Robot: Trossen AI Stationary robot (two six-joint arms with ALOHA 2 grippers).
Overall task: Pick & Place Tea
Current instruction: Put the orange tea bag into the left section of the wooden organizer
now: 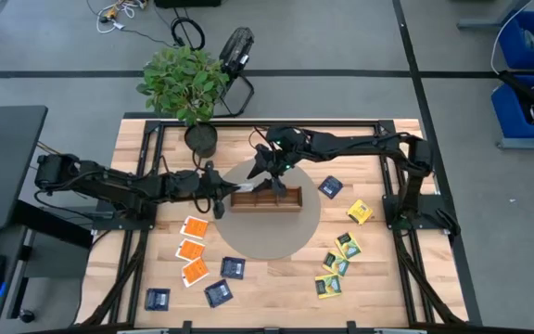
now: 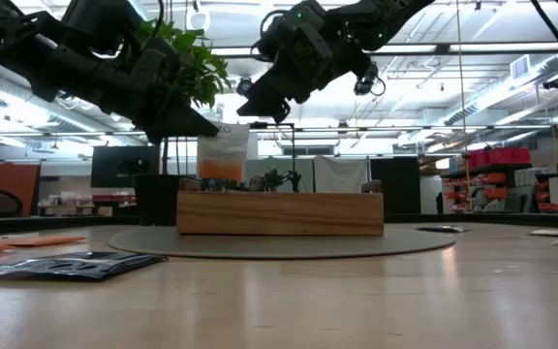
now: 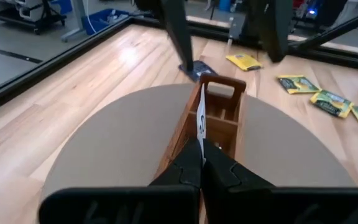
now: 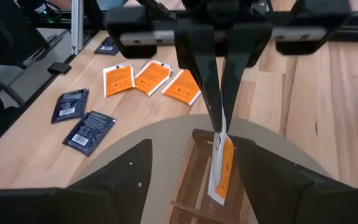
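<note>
Left claw (image 3: 201,163) clamps orange packet (image 4: 221,169) above tray (image 1: 267,199); right claw (image 1: 269,173) spread

Quick count: 4 orange tea packets (image 1: 193,250) counting the 1 over the tray (image 1: 267,199), 4 dark blue ones (image 1: 233,268), 4 yellow-green (image 1: 337,263), 1 plant (image 1: 185,82), 2 arms.

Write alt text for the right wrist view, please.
The left gripper, shut on an orange tea packet, holds it upright over the end compartment of the wooden tray. The right gripper's open fingers frame the view; more orange and dark blue packets lie on the table beyond.
</note>
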